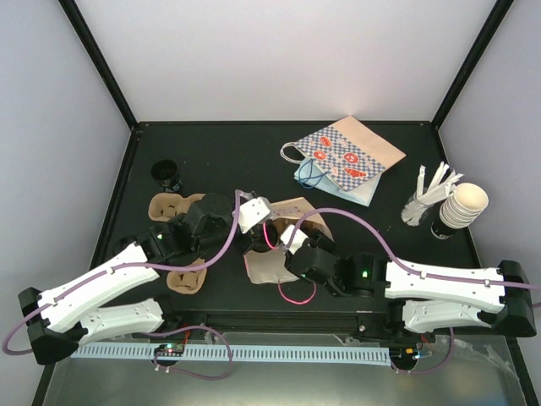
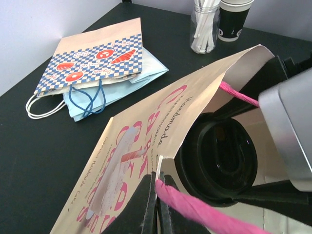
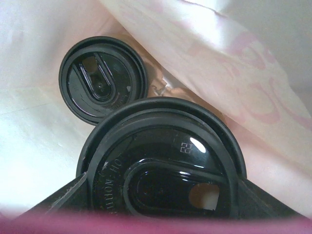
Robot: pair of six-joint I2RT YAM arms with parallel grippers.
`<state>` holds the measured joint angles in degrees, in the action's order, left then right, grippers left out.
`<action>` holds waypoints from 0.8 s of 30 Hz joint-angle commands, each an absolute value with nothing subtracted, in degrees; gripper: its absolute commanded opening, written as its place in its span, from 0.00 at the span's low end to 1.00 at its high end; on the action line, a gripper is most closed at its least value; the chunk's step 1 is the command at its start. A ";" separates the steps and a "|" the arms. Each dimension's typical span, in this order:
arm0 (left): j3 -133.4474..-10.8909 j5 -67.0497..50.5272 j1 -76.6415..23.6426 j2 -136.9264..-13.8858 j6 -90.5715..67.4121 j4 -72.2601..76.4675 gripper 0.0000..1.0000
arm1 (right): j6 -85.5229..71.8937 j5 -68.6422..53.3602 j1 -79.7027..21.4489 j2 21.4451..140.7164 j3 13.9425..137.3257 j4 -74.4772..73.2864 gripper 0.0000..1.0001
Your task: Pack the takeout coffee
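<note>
Left wrist: coffee (image 2: 218,161) at bag (image 2: 146,131) mouth

The top external camera looks down from above the near edge onto the whole table (image 1: 254,144). The left wrist camera faces far-right, close above the pink-printed bag (image 2: 161,122); the right wrist camera looks inside it. Both share the lidded takeout coffee (image 3: 161,161).
</note>
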<state>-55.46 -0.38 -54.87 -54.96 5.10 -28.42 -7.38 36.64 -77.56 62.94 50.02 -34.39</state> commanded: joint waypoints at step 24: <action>-61.42 2.99 -55.15 -58.50 -1.89 -32.25 0.02 | -10.59 40.28 -80.80 54.58 46.41 -31.62 0.55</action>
<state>-58.63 1.91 -54.89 -58.26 -0.14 -30.83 -9.54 41.56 -80.18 55.02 47.11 -32.40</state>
